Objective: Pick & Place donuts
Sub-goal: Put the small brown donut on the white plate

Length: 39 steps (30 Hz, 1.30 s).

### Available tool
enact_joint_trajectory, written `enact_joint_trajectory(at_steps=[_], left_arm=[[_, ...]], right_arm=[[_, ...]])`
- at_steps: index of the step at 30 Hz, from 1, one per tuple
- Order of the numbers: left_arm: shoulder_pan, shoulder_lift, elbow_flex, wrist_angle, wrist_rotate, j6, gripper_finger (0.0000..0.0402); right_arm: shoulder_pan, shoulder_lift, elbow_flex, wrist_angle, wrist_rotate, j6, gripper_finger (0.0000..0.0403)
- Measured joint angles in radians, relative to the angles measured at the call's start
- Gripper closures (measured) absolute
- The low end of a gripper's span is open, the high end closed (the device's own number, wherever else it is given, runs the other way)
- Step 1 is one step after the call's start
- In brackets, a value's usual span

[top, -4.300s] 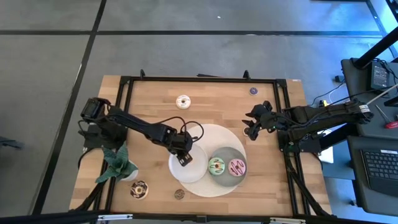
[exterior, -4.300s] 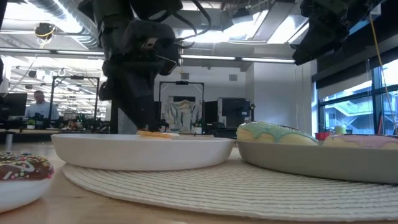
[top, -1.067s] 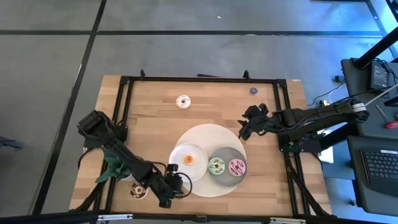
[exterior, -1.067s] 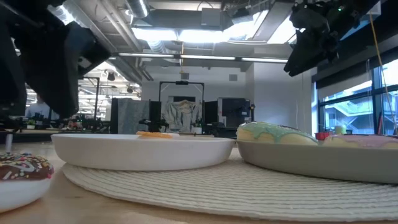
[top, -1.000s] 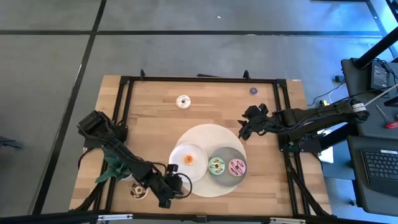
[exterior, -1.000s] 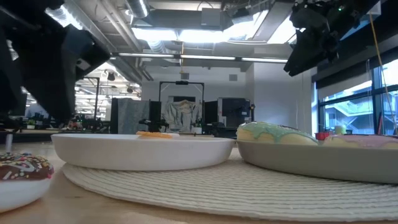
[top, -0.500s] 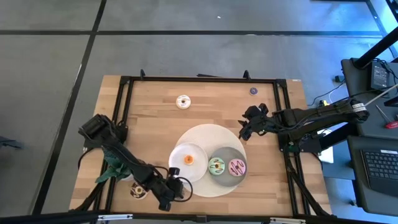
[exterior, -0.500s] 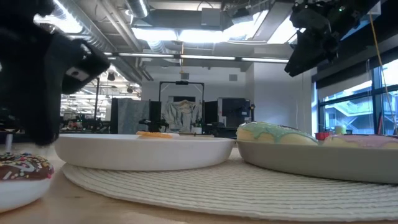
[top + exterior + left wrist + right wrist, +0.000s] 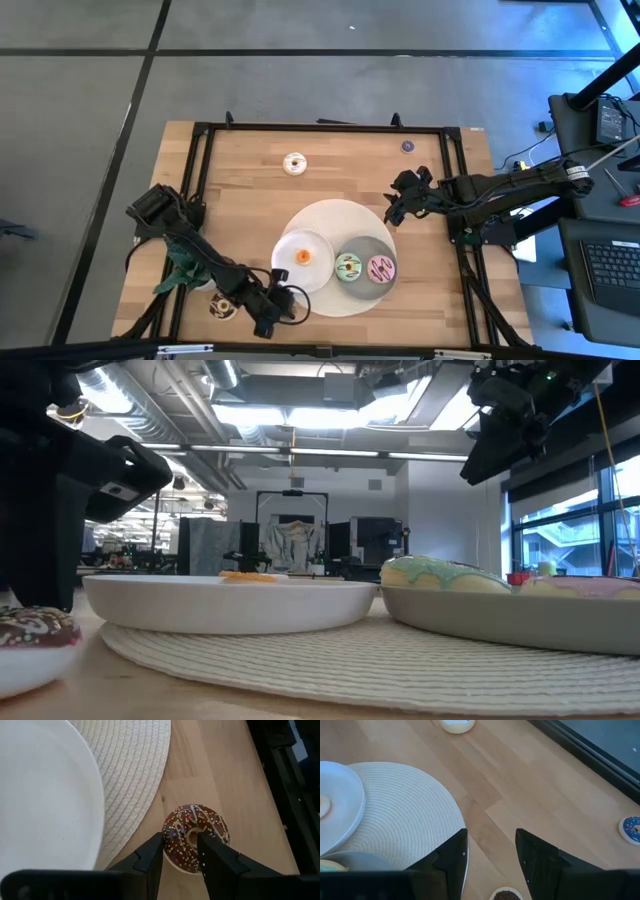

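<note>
A brown sprinkled mini donut [image 9: 196, 827] lies flat on the wood beside the woven mat; it also shows in the low view [image 9: 30, 635]. My left gripper [image 9: 179, 837] is open just over it, one fingertip at its outer rim, the other over its hole. The arm hides this donut in the high view, where my left gripper [image 9: 274, 314] is near the table's near edge. An orange mini [image 9: 303, 257] lies on the white plate. Green [image 9: 348, 267] and pink [image 9: 380, 268] donuts lie on the grey plate. My right gripper [image 9: 490, 834] waits open above the mat's far right edge. My left gripper comes at the brown mini donut from above, slanting toward the near edge. Its fingertips [image 9: 156, 842] stand across one side of the ring [image 9: 172, 832]. I cannot tell whether they touch it.
The big sprinkled chocolate donut [image 9: 221, 305] lies partly under my left arm, next to the leafy plant [image 9: 185, 265]. The white donut [image 9: 294, 163] and a blue mini [image 9: 408, 146] lie near the far edge. Another brown mini [image 9: 506, 895] lies below my right gripper. Black rails [image 9: 320, 128] frame the table.
My left gripper has come down over the brown mini donut; in the low view its dark body has moved left from over the white plate to just behind the donut's top.
</note>
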Motion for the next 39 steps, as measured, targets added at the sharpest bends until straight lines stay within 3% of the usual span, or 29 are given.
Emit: enact_joint_trajectory(at_steps=[10,24,33,39], left_arm=[[0.012,0.044,0.001,0.049,0.025,-0.04,0.0315],[0.011,-0.028,-0.001,-0.037,0.124,-0.051,0.0368],[0.075,-0.183,-0.001,-0.104,-0.012,-0.08,0.037],[0.173,-0.198,-0.001,-0.131,-0.022,-0.183,0.037]], right_arm=[[0.0,0.0,0.0,-0.002,0.0,0.0,0.0234],[0.0,0.0,0.0,-0.006,0.0,0.0,0.0234],[0.0,0.0,0.0,-0.006,0.0,0.001,0.0234],[0.0,0.0,0.0,-0.008,0.0,0.001,0.0234]])
